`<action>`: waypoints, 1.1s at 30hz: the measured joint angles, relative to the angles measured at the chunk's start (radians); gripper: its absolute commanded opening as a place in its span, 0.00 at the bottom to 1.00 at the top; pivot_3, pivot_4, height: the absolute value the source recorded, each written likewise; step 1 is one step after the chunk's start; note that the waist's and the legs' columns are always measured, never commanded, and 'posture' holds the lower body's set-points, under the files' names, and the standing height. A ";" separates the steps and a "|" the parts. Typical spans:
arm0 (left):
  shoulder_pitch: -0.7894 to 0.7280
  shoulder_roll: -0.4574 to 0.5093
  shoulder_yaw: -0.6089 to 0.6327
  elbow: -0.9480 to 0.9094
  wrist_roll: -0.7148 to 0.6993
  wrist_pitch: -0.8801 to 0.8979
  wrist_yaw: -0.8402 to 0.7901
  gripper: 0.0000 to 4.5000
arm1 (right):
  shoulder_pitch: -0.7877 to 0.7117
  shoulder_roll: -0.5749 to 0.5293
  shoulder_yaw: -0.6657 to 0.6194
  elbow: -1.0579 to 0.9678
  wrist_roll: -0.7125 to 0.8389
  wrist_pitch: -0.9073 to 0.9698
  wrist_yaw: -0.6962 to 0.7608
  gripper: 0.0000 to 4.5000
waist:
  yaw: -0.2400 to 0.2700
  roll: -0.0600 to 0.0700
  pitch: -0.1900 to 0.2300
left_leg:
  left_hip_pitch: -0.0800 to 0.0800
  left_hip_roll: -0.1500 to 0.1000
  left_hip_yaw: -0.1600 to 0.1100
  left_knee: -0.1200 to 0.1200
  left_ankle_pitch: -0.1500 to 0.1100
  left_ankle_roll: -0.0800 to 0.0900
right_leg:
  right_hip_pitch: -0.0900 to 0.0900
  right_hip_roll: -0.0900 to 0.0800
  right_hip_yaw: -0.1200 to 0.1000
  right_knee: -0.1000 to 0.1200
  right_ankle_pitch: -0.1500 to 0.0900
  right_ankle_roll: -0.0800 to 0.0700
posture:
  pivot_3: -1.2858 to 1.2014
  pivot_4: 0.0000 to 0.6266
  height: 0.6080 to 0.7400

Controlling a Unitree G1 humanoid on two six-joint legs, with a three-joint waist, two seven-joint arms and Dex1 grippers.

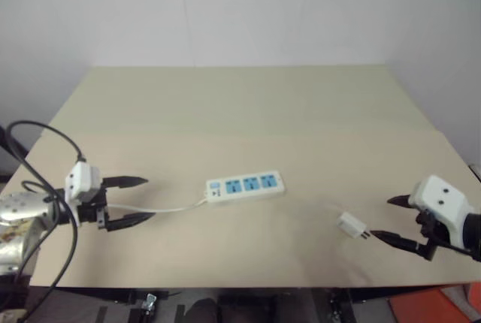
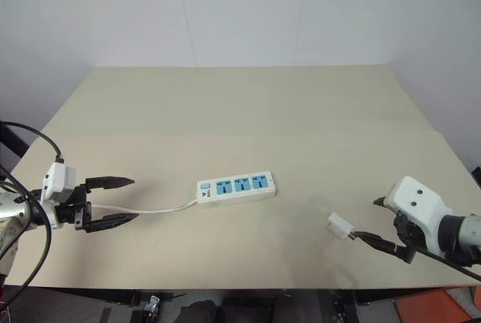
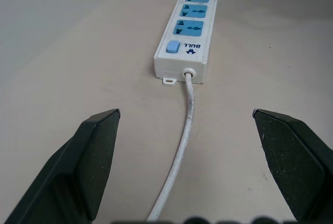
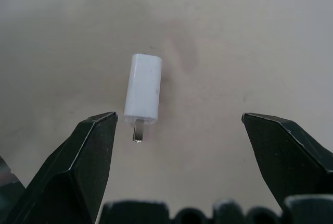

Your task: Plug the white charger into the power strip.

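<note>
Beige table [image 1: 240, 105] takes up most of the scene, its far edge against a pale wall [image 1: 240, 7], near edge running just below both arms; the whole far half is bare surface, with wide free room on every side of the objects. The power strip [image 1: 246, 185] lies flat near the middle of the near half, long axis roughly parallel to the near edge, three blue sockets facing up, blue switch at its left end. Its thin white cord [image 1: 161, 208] leaves that end and runs leftward across the table, passing beneath the left gripper. Left gripper [image 1: 134, 201] sits low near the table's left edge, pointing right toward the strip, jaws spread wide and holding nothing; open tabletop separates it from the strip's end. Right gripper [image 1: 392, 219] sits near the right side, close to the near edge, pointing left, jaws likewise spread wide and empty. The white charger [image 1: 351, 224] lies on its side just beside the right gripper's lower fingertip, prongs toward that gripper, well apart from the strip, with clear table between them.
</note>
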 measured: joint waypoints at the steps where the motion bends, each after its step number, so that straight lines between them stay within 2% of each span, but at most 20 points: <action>1: 0.001 0.000 0.000 0.000 0.000 0.000 0.000 1.00 | 0.004 0.000 -0.005 0.000 0.000 0.000 0.004 1.00 | 0.000 0.000 0.000 | 0.000 0.000 0.000 0.000 0.000 0.000 | 0.000 0.000 0.000 0.000 0.000 0.000 | 0.52 0.24 1.00; 10: -0.029 -0.004 -0.006 0.042 0.018 -0.022 -0.014 1.00 | 0.016 0.000 -0.029 -0.002 -0.021 -0.002 0.019 1.00 | 0.000 0.000 0.000 | 0.001 0.000 0.001 0.000 0.000 0.000 | 0.000 0.001 0.001 0.000 0.000 0.000 | 0.52 0.24 1.00; 19: -0.038 -0.062 -0.026 0.048 0.017 -0.048 -0.020 1.00 | 0.015 0.000 -0.022 -0.005 -0.030 -0.002 0.018 1.00 | -0.002 0.000 0.000 | 0.002 0.000 0.002 0.000 0.000 0.000 | 0.001 0.001 0.002 0.000 0.001 -0.002 | 0.52 0.24 1.00; 23: -0.219 -0.185 -0.112 0.213 0.053 -0.125 -0.048 1.00 | -0.040 -0.013 -0.008 -0.021 -0.025 0.003 0.011 1.00 | 0.011 0.000 0.000 | 0.006 -0.001 0.002 0.001 0.000 -0.001 | 0.007 0.001 0.001 0.000 0.002 -0.001 | 0.52 0.24 1.00; 25: -0.276 -0.212 -0.142 0.281 0.065 -0.148 -0.073 1.00 | -0.060 -0.020 -0.001 -0.034 -0.024 0.004 0.008 1.00 | 0.008 -0.002 0.000 | 0.008 -0.001 0.002 0.001 0.000 0.000 | 0.009 0.001 0.001 -0.001 0.002 -0.001 | 0.52 0.24 1.00; 30: -0.509 -0.325 -0.209 0.599 0.123 -0.235 -0.174 1.00 | -0.113 -0.012 0.032 -0.071 0.001 0.056 -0.034 1.00 | 0.006 -0.003 0.001 | 0.008 -0.002 0.003 0.001 0.000 0.000 | 0.009 0.001 0.001 -0.001 0.003 -0.001 | 0.52 0.24 1.00; 33: -0.581 -0.360 -0.235 0.728 0.144 -0.280 -0.202 1.00 | -0.115 -0.011 0.043 -0.098 0.001 0.062 -0.056 1.00 | 0.000 -0.004 0.002 | 0.008 -0.002 0.003 0.001 0.000 0.001 | 0.009 0.001 0.001 -0.001 0.003 -0.001 | 0.52 0.24 1.00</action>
